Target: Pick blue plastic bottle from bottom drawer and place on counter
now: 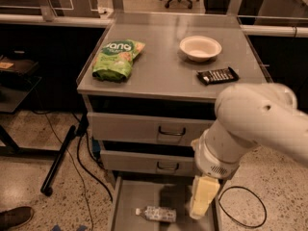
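— Where is the blue plastic bottle (156,213)?
— It lies on its side on the grey floor of the bottom drawer (129,196), which stands pulled out. Its white cap points left.
— And the tool (196,213)?
— It is above that same drawer, just right of the bottle, hanging from the big white arm (255,124). It is not touching the bottle. Whether it is wide or narrow, I cannot tell.
— What is above?
— The middle drawer (139,161) and the top drawer (130,128) are both closed, each with a dark loop handle.
— And on the bench (159,69)?
— A green snack bag (117,59) lies at the left and a white bowl (200,47) sits towards the back right. A dark flat packet (217,75) lies near the bowl, in front of it.
— The floor?
— It is speckled. A black cable (255,211) loops right of the cabinet, and a shoe (14,218) shows at the lower left corner
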